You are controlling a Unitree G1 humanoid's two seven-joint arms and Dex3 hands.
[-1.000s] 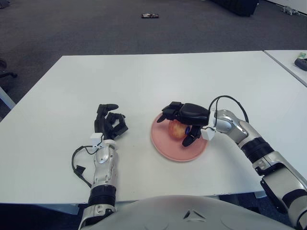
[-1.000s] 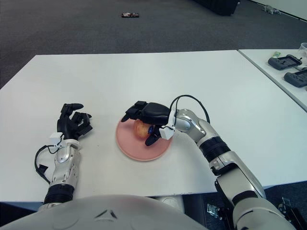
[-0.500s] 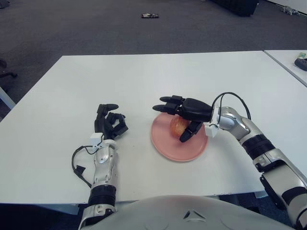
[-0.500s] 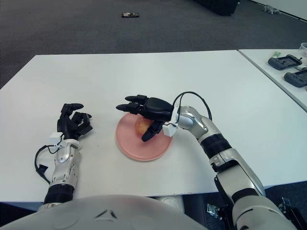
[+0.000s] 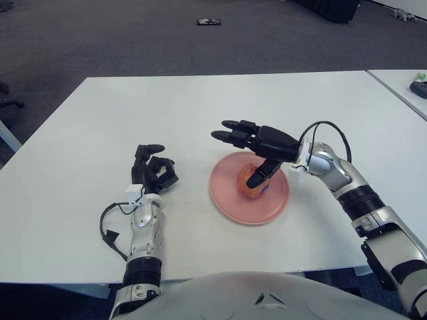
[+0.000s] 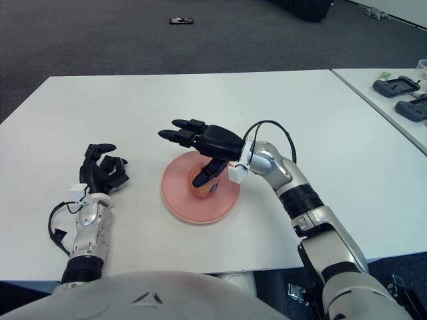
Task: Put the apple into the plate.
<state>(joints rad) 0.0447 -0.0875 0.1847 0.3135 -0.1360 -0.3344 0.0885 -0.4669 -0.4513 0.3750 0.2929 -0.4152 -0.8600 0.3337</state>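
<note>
A red-yellow apple (image 5: 252,182) lies in the pink plate (image 5: 230,199) near the middle of the white table. My right hand (image 5: 250,148) hovers just above the apple with its fingers spread; the thumb hangs down in front of the apple, and the hand holds nothing. In the right eye view the apple (image 6: 203,186) sits in the plate (image 6: 180,203) under the hand (image 6: 199,151). My left hand (image 5: 152,171) rests on the table to the left of the plate, fingers curled, holding nothing.
The white table (image 5: 200,107) stretches far back and to both sides. A second table with dark devices (image 6: 399,87) stands at the right. A small dark object (image 5: 208,22) lies on the grey carpet beyond the table.
My right hand let go of the apple, opened its fingers and lifted up and back off it. The apple stays in the plate. The left hand has not moved.
</note>
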